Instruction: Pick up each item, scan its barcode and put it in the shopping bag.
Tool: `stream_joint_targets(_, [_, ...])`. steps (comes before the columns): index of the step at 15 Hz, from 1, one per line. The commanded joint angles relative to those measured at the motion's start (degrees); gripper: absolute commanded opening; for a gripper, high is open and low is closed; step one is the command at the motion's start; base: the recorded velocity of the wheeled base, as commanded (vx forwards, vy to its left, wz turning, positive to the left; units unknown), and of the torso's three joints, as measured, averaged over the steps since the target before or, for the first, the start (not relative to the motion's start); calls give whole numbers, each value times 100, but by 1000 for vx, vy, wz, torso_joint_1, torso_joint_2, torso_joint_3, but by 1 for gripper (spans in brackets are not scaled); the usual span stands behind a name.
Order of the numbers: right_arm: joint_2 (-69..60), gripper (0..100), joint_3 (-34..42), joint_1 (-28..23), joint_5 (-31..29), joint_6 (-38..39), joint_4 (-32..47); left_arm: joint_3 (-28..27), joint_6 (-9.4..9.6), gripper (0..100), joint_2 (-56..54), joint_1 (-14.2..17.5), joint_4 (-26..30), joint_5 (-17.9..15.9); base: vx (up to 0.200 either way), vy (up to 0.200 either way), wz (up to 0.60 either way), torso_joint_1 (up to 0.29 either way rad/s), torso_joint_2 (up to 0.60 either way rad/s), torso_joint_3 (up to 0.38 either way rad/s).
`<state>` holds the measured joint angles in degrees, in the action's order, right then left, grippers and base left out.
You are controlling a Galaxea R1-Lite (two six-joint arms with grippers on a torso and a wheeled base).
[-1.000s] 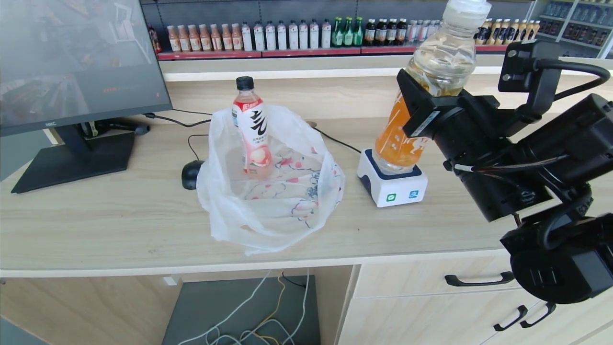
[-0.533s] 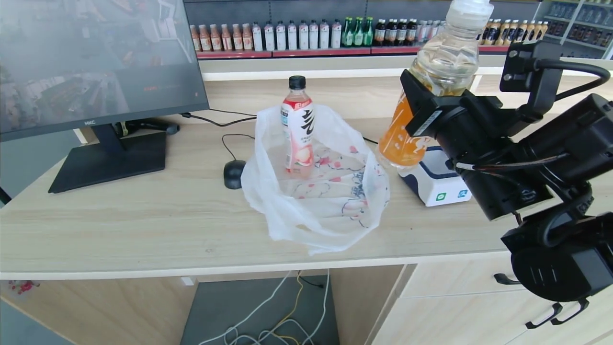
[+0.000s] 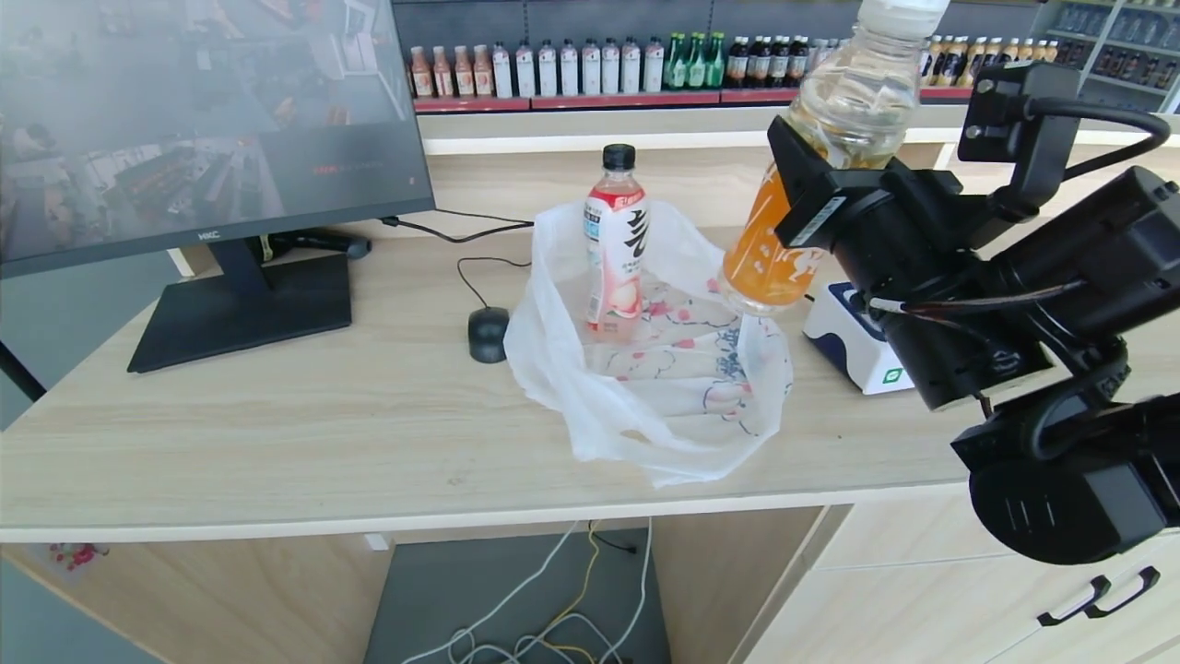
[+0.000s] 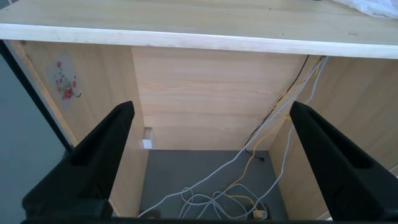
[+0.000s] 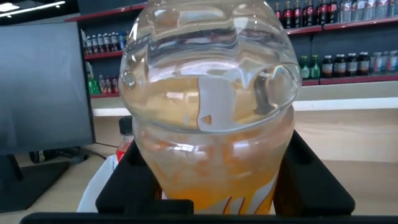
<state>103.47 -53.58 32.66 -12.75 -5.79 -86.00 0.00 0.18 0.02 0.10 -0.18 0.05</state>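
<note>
My right gripper (image 3: 804,189) is shut on an orange drink bottle (image 3: 770,254) with a clear upper part and a white cap. It holds the bottle tilted in the air, with its base over the right rim of the white shopping bag (image 3: 664,387). In the right wrist view the orange drink bottle (image 5: 211,124) sits between the fingers (image 5: 134,180). A pink-labelled bottle (image 3: 616,254) with a black cap stands upright inside the bag. The white scanner (image 3: 853,337) sits right of the bag. My left gripper (image 4: 211,162) is open below the counter edge, with nothing in it.
A monitor (image 3: 203,111) on a black stand is at the counter's back left. A black mouse (image 3: 487,334) and its cable lie left of the bag. Shelves of bottles (image 3: 590,66) run behind the counter. Cables hang under the counter (image 4: 249,168); drawers sit at the right.
My right gripper has carried the orange bottle off the scanner and leftward to above the bag's right rim. The head view has also shifted, so the whole scene sits further right.
</note>
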Motion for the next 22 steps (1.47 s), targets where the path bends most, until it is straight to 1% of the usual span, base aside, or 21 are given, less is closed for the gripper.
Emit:
stream_joint_targets(1, [375, 0, -364, -5, -8, -10, 31, 0, -1, 100, -2, -1, 1, 4, 0, 0, 0, 0, 0, 0])
stream_joint_targets(3, [648, 0, -742, 4, -17, -19, 49, 0, 8, 100, -2, -1, 1, 4, 0, 0, 0, 0, 0, 0])
stream_joint_targets(7, [1043, 0, -918, -155, 1, -36, 49, 0, -1, 100, -2, -1, 1, 4, 0, 0, 0, 0, 0, 0])
stream_joint_targets(11, [1333, 0, -1067, -163, 10, -36, 49, 0, -1, 100, -2, -1, 1, 4, 0, 0, 0, 0, 0, 0])
stream_joint_targets(15, [1579, 0, -1173, -541, 62, -10, 49, 0, -1, 100, -2, -1, 1, -5, 0, 0, 0, 0, 0, 0])
stream_joint_targets(18, [1720, 0, -1313, -489, 62, -10, 49, 0, -1, 100, -2, -1, 1, 4, 0, 0, 0, 0, 0, 0])
stream_joint_targets(22, [1799, 0, -1524, -225, 62, -36, 101, 0, -1, 100, -2, -1, 1, 4, 0, 0, 0, 0, 0, 0])
